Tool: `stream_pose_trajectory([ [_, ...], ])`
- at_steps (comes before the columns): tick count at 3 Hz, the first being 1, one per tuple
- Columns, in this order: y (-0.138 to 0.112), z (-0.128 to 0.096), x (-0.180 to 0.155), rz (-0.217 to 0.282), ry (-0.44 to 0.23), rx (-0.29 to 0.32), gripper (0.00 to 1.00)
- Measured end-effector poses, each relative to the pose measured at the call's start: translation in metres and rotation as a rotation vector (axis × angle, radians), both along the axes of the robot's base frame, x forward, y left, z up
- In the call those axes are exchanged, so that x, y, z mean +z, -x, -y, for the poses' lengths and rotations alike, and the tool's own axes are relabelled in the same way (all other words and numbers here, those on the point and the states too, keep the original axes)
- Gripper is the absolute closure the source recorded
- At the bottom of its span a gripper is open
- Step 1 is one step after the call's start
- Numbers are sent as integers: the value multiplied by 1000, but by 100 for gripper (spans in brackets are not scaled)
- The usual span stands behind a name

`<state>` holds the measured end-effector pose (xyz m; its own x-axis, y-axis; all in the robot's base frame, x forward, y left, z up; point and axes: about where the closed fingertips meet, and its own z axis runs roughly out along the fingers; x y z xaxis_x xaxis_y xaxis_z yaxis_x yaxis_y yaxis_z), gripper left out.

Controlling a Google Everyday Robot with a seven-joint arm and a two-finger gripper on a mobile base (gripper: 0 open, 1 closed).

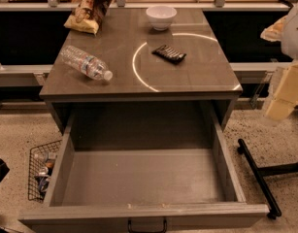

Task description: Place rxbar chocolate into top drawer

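Robot body is showing only along the right edge of the camera view.

Upper part: a rounded white shell (295, 29) is appearing smooth and glossy, and is being cut off by the frame. A tan wedge-shaped piece (273, 31) is projecting from its left side, mottled in tone.

Lower part: the gripper (283, 95) is sitting at the right edge at about mid-height. It is showing as pale cream, flat-faced blocks, stepped at the lower end, with thin darker seams running between the blocks.
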<state>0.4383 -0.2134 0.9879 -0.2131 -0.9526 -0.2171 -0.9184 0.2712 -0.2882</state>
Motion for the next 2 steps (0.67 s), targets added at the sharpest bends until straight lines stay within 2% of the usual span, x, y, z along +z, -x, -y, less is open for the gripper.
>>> stream_pose_trajectory([
  [1,0,0,0,0,0,0,0],
  [2,-21,9,-4,62,-73,-23,0],
])
